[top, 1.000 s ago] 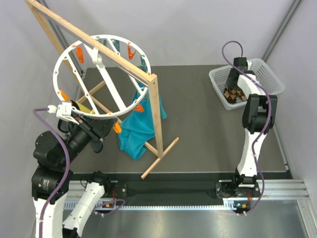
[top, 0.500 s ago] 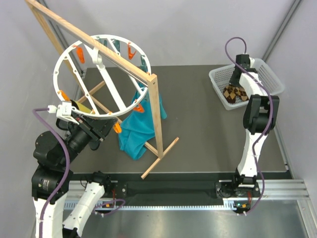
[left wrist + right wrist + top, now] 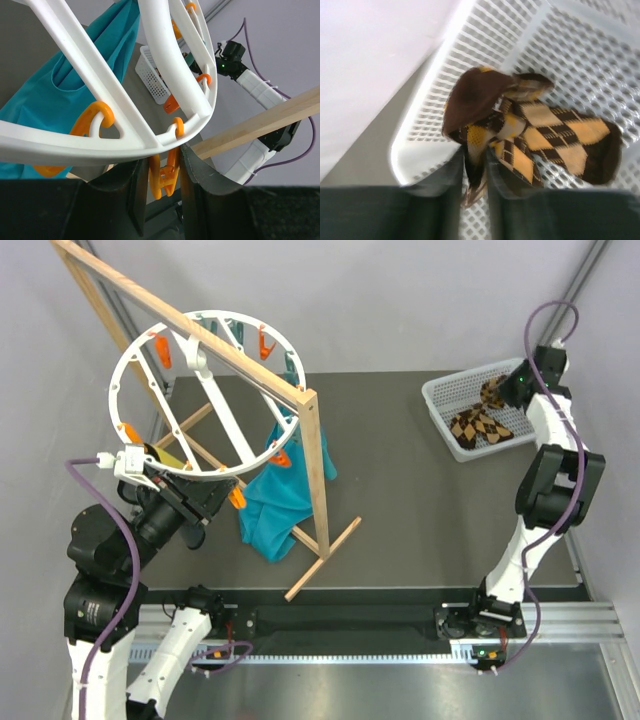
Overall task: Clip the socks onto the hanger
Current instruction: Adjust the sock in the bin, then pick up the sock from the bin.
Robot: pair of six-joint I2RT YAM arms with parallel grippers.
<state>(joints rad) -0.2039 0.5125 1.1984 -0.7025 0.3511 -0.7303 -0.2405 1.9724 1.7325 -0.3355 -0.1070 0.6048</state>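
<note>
The white round hanger (image 3: 113, 390) hangs from the wooden frame at the left. My left gripper (image 3: 212, 500) sits under its near rim (image 3: 150, 145). That gripper (image 3: 162, 167) is shut on a hanging orange clip (image 3: 166, 176). At the far right, my right gripper (image 3: 507, 392) hovers over the basket's far corner, shut on one argyle sock (image 3: 491, 392). In the right wrist view the sock (image 3: 475, 100) bunches up from between my fingers, with the gripper (image 3: 475, 160) pinching its edge. A second argyle sock (image 3: 478, 427) lies flat in the basket and also shows as the flat sock (image 3: 565, 140) in the right wrist view.
The white mesh basket (image 3: 440, 395) stands at the table's far right corner. A wooden frame (image 3: 315, 460) crosses the left half, its foot (image 3: 325, 560) reaching toward the near edge. A teal cloth (image 3: 270, 502) hangs from the hanger beside the post.
My right gripper closed on a sock in the basket, then rose and swung right and back with it. The left arm and hanger have not moved.
</note>
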